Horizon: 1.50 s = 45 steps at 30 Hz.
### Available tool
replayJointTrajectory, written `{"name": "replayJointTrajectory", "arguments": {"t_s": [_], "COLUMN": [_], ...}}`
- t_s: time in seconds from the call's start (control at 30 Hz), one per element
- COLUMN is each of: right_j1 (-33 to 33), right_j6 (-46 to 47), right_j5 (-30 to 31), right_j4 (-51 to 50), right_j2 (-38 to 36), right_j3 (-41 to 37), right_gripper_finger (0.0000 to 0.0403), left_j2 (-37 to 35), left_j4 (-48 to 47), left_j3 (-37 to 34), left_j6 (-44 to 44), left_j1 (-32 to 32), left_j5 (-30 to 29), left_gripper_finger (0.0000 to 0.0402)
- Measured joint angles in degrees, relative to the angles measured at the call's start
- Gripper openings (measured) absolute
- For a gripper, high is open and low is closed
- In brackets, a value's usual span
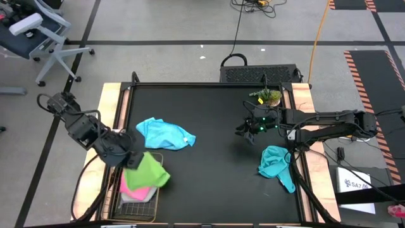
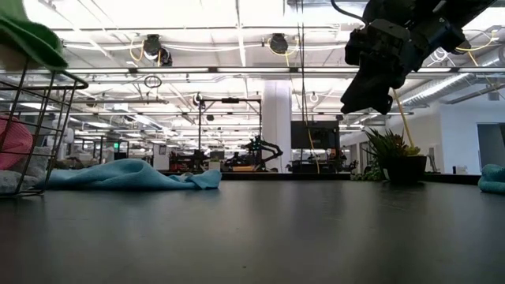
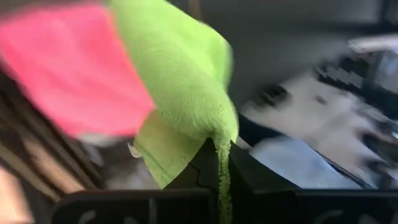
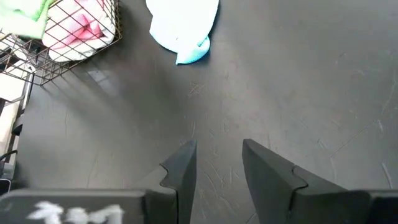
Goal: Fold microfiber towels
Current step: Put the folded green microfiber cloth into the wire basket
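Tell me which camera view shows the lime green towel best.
The high view: the lime green towel shows whole, over the wire basket, at the left tool. The left wrist view shows it close but blurred. The low and right wrist views catch only an edge.

We saw the left gripper [image 1: 130, 158] at lower left of the high view, jaws pinched together on the lime green towel [image 1: 149, 171]. The right gripper [image 1: 248, 132] hung right of centre, jaws parted, nothing between them.

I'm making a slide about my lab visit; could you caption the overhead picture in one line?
Left gripper pinches a lime green towel over the wire basket; open right gripper hovers above the table.
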Motion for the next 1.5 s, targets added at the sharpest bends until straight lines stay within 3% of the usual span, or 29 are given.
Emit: {"name": "replayJointTrajectory", "arguments": {"t_s": [0.1, 0.33, 0.97, 1.3, 1.5], "right_j1": [0.0, 0.0, 0.1, 0.2, 0.2], "right_j6": [0.0, 0.0, 0.0, 0.0, 0.0], "right_j5": [0.0, -0.2, -0.3, -0.3, -0.3], "right_j4": [0.0, 0.0, 0.0, 0.0, 0.0], "right_j2": [0.0, 0.0, 0.0, 0.0, 0.0], "right_j3": [0.0, 0.0, 0.0, 0.0, 0.0], "right_gripper_finger": [0.0122, 0.0122, 0.0121, 0.0121, 0.0121], "left_j2": [1.2, 6.2, 16.0, 16.2, 14.2], "left_j4": [4.7, -5.0, -12.6, -11.7, -8.5], "left_j3": [0.0, 0.0, 0.0, 0.0, 0.0], "left_j6": [-2.5, -8.2, -9.3, -6.5, 0.4], "left_j1": [-1.1, -5.9, -8.7, -7.4, -3.1], "left_j5": [2.4, 7.5, 4.9, 3.2, 2.8], "left_gripper_finger": [0.0006, 0.0007, 0.0004, 0.0005, 0.0004]}}
